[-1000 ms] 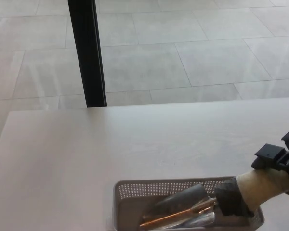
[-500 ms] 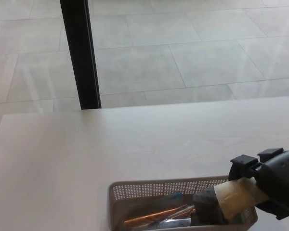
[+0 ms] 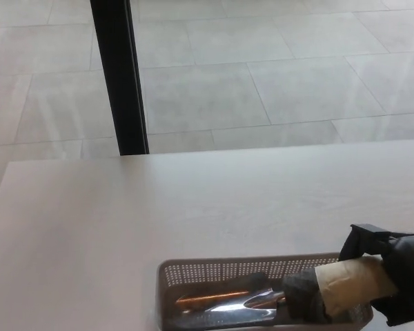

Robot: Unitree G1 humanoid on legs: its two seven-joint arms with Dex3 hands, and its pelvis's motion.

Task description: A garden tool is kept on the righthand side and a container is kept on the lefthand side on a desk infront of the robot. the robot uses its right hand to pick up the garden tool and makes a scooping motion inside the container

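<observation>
Desk (image 3: pixel 124 227); trowel (image 3: pixel 228 307) gripped right-handed (image 3: pixel 393 276)

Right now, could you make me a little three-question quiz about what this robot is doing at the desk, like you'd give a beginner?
1. True or false: the garden tool lies inside the container.
2. Which hand holds the tool? A) the left hand B) the right hand C) a person's hand
3. Fill in: behind the desk, a black ______ stands upright on the tiled floor.

Key:
1. True; its metal blade sits low in the perforated container.
2. B; the hand comes in from the picture's right, and the left hand is not in view.
3. post
</observation>
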